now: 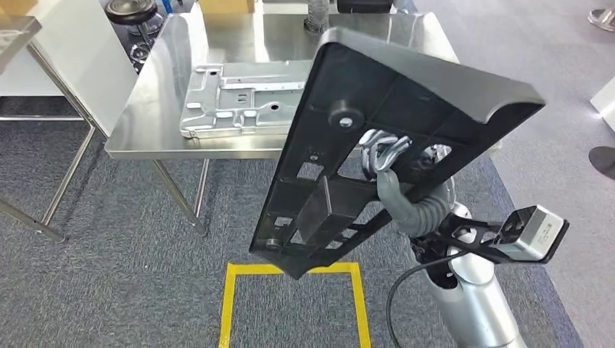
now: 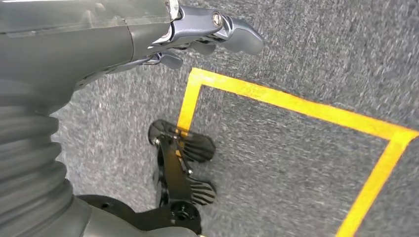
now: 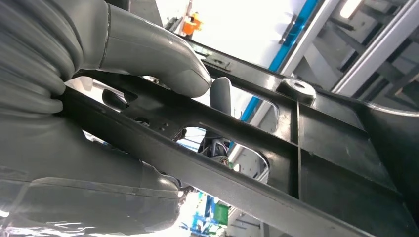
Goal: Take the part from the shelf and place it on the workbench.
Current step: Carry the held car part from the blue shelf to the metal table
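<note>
The right hand [image 1: 388, 163] grips the black part [image 1: 406, 109], thumb [image 3: 153, 52] on one side of a rib and fingers through a cut-out. The part is held up in the air, tilted, near the front edge of the steel workbench [image 1: 138, 130] and not touching it. A grey metal plate [image 1: 239, 98] lies flat on the bench. The left hand [image 2: 207, 34] hangs over the carpet by a yellow tape square [image 2: 296, 106]; it holds nothing and seems loosely spread, though little of it is visible.
</note>
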Controlling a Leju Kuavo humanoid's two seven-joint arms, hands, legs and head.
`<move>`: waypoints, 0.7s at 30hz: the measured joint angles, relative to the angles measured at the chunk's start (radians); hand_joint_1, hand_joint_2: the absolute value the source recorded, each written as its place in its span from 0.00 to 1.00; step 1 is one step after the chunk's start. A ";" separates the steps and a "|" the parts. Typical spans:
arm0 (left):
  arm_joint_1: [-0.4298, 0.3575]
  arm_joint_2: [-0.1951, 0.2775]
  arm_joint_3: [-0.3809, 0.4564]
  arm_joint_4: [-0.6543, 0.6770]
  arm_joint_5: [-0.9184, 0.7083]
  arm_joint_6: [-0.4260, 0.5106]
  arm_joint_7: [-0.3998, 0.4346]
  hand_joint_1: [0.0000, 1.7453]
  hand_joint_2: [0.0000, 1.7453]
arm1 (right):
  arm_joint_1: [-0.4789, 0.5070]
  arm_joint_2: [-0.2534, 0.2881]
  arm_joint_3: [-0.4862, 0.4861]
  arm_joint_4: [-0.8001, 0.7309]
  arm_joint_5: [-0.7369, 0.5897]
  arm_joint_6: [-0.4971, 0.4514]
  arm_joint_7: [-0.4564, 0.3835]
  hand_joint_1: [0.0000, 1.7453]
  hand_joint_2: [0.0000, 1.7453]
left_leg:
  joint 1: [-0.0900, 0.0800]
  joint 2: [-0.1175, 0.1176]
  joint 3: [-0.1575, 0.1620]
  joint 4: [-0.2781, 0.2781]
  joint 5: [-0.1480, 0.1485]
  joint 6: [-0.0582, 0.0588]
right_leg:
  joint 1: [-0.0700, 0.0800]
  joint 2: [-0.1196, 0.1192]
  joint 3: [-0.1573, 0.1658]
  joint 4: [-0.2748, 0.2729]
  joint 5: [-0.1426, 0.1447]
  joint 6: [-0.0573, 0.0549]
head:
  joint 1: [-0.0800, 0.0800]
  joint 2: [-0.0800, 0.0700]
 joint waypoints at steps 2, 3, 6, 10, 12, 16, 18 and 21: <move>-0.001 0.000 0.000 0.000 -0.006 -0.003 -0.003 0.00 1.00 | -0.005 -0.001 -0.014 -0.011 -0.009 0.008 0.004 1.00 1.00 | 0.000 0.001 0.007 0.007 -0.004 -0.014 | -0.003 0.001 0.015 -0.011 0.004 -0.012 | 0.000 0.000; -0.002 0.000 0.000 0.000 -0.008 -0.004 -0.004 0.00 1.00 | -0.010 -0.002 -0.020 -0.016 -0.013 0.011 0.007 1.00 1.00 | 0.001 0.001 0.004 0.026 -0.012 -0.019 | -0.006 0.001 0.025 -0.017 0.002 -0.017 | -0.001 0.000; -0.006 0.002 0.000 0.000 -0.013 -0.007 -0.005 0.00 1.00 | -0.027 -0.002 -0.036 -0.031 -0.023 0.020 0.020 1.00 1.00 | 0.006 0.001 -0.077 0.179 -0.083 -0.031 | -0.007 0.001 0.048 -0.021 -0.009 -0.029 | -0.005 0.000; -0.003 0.004 0.000 0.000 -0.018 -0.008 -0.003 0.00 1.00 | -0.036 -0.002 -0.054 -0.053 -0.047 0.038 0.044 1.00 1.00 | 0.013 0.001 -0.156 0.239 -0.054 -0.036 | -0.006 0.004 0.072 -0.018 -0.034 -0.027 | -0.005 0.000; -0.003 0.006 0.000 0.000 -0.020 -0.008 -0.002 0.00 1.00 | -0.046 -0.002 -0.061 -0.062 -0.059 0.048 0.054 1.00 1.00 | 0.013 0.002 -0.115 0.107 0.034 -0.035 | -0.006 0.005 0.091 -0.015 -0.049 -0.021 | -0.005 0.000; -0.006 0.007 0.001 0.000 -0.022 -0.006 0.004 0.00 1.00 | -0.066 -0.003 -0.064 -0.066 -0.067 0.057 0.064 1.00 1.00 | 0.006 0.004 -0.081 0.016 0.055 -0.012 | -0.003 0.006 0.102 -0.015 -0.069 0.001 | -0.005 0.000; -0.006 0.007 0.002 0.000 -0.023 -0.006 0.006 0.00 1.00 | -0.080 -0.003 -0.064 -0.065 -0.069 0.061 0.069 1.00 1.00 | 0.010 0.003 -0.072 0.009 0.062 0.000 | -0.004 0.005 0.101 -0.004 -0.081 0.012 | -0.004 0.000; -0.010 0.006 0.002 0.000 -0.024 -0.007 0.006 0.00 1.00 | -0.103 -0.003 -0.063 -0.062 -0.076 0.068 0.075 1.00 1.00 | 0.012 0.004 -0.060 0.002 0.056 0.014 | -0.006 0.004 0.017 0.149 -0.144 0.024 | 0.001 0.000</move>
